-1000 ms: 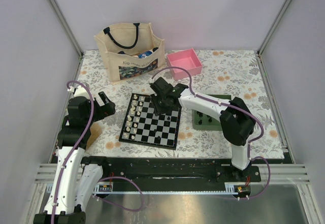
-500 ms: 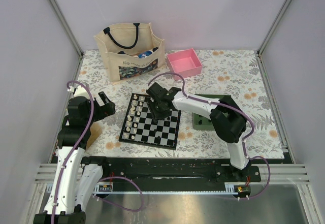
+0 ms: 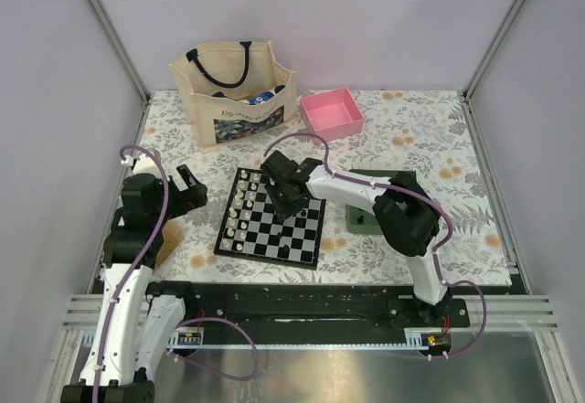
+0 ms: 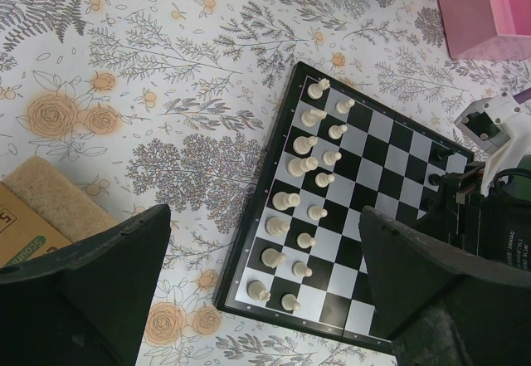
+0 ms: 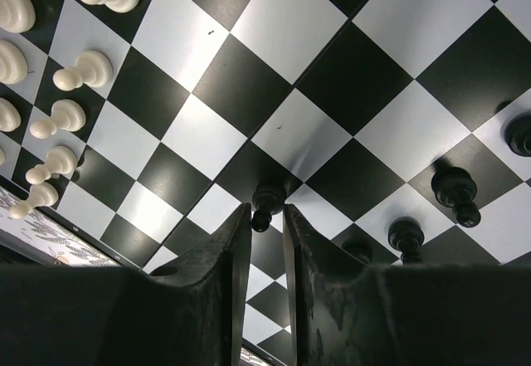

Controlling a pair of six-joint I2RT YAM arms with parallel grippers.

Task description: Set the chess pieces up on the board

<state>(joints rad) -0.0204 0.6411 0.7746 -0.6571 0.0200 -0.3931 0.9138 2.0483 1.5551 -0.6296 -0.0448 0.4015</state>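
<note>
The board (image 3: 267, 259) lies at the table's middle, also in the left wrist view (image 4: 267, 146) and filling the right wrist view (image 5: 282, 17). My right gripper (image 3: 285, 204) is low over it, a little right of its centre, jaws nearly closed (image 5: 267, 212) on a black pawn (image 5: 265, 202) whose base meets a black square. Three more black pieces (image 5: 455, 190) stand close by on the right. Cream-white chessmen (image 4: 303, 167) fill two columns on the board's left side. My left gripper (image 3: 187, 188) hangs open and empty left of the board (image 4: 264, 217).
A green tray (image 3: 359, 218) lies right of the board, partly hidden by the right arm. A pink box (image 3: 332, 113) and a cloth tote bag (image 3: 233, 92) stand at the back. A cardboard box with a sponge (image 4: 50, 208) sits by the left arm.
My right gripper has moved down over the board. The left arm has not moved.
</note>
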